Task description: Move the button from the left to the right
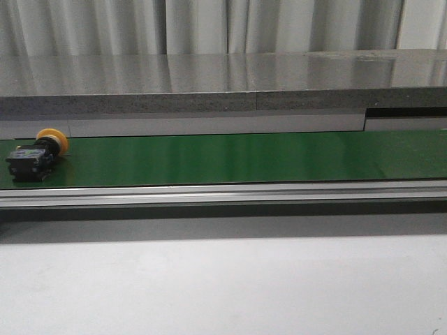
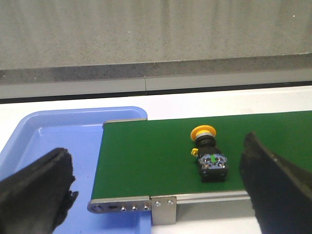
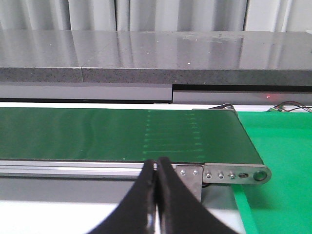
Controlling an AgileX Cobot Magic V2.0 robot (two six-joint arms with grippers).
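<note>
Button point(image 2: 208, 152) near left belt point(image 2: 156, 156) end; left fingers point(image 2: 273, 180) spread, right fingers point(image 3: 168, 204) pressed together.

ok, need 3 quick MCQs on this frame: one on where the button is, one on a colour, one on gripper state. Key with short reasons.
1. Where does the button lie?
A. On the left end of the green belt
B. In the blue tray
C. On the green mat

2. What colour is the button's head?
A. Red
B. Yellow-orange
C. White

3. How are the two grippers set?
A. Both open
B. Left gripper shut, right gripper open
C. Left open, right shut

Key:
1 A: the front view shows it on its side at the belt's left end.
2 B: both views show a yellow-orange cap.
3 C: the left fingers stand wide apart on either side of the button; the right fingers touch.
</note>
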